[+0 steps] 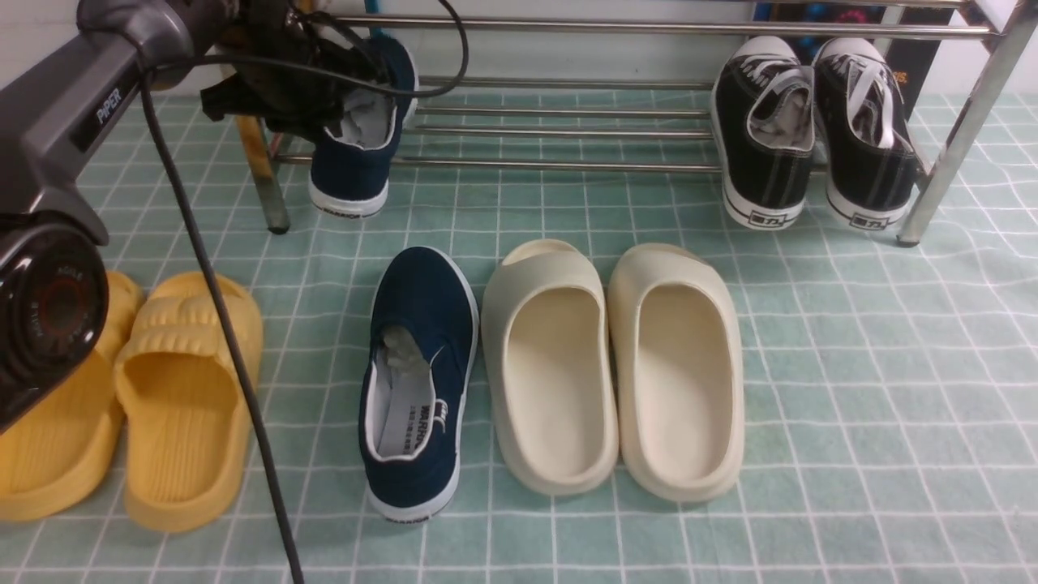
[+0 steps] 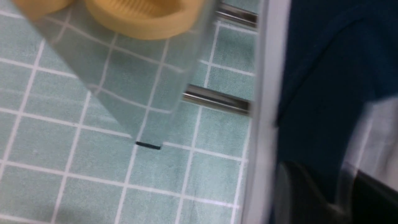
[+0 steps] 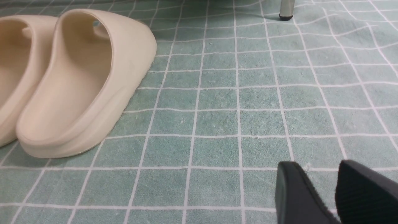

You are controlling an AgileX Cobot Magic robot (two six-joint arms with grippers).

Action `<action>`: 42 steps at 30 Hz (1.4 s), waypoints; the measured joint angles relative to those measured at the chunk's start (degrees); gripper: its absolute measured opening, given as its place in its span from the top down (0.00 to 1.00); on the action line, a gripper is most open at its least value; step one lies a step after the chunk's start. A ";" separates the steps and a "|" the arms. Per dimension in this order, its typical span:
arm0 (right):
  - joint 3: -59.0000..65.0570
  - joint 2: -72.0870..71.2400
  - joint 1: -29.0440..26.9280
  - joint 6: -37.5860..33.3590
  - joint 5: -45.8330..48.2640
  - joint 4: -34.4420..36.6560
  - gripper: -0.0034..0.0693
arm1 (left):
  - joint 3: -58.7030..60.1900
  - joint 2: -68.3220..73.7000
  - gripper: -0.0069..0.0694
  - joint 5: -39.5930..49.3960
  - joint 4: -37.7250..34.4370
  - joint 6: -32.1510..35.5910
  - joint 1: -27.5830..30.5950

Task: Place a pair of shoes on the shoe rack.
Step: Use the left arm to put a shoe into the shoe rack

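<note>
Front view, left gripper [image 1: 308, 97]: at the collar of the first navy shoe [image 1: 357, 162], near the counter's [image 1: 851, 365] far-left corner. The wrist and cables mask its jaws, so whether it grips cannot be told.
Front view, first navy shoe: toe up and heel down, leaning on the lower rails at the left end of the shoe rack [image 1: 568, 134].
Front view, shoe rack: chrome rails along the far edge.
Front view, second navy shoe [image 1: 422, 365]: flat on the counter left of centre, just beside the cream slippers [image 1: 551, 365].
Front view, black sneakers [image 1: 766, 138]: a pair at the rack's right end, heels hanging over the front rail.
Front view, yellow slippers [image 1: 178, 397]: a pair at the near-left corner.
Left wrist view, first navy shoe: close and blurred, navy cloth with a white sole band. The pincer is partly open.
Right wrist view, right gripper [image 3: 323, 169]: dark fingertips parted with tile visible between them, holding nothing, apart from the cream slippers.
</note>
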 joint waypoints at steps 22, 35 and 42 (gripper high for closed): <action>0.00 0.00 0.00 0.00 0.00 0.00 0.63 | -0.58 -9.88 0.73 14.66 -2.61 10.33 0.00; 0.00 0.00 0.00 0.00 0.00 0.00 0.62 | 18.14 -9.24 0.93 4.86 -5.47 15.78 -6.66; 0.00 0.00 0.00 0.00 0.00 0.00 0.62 | 18.99 -9.24 0.93 -2.20 5.25 6.56 -7.17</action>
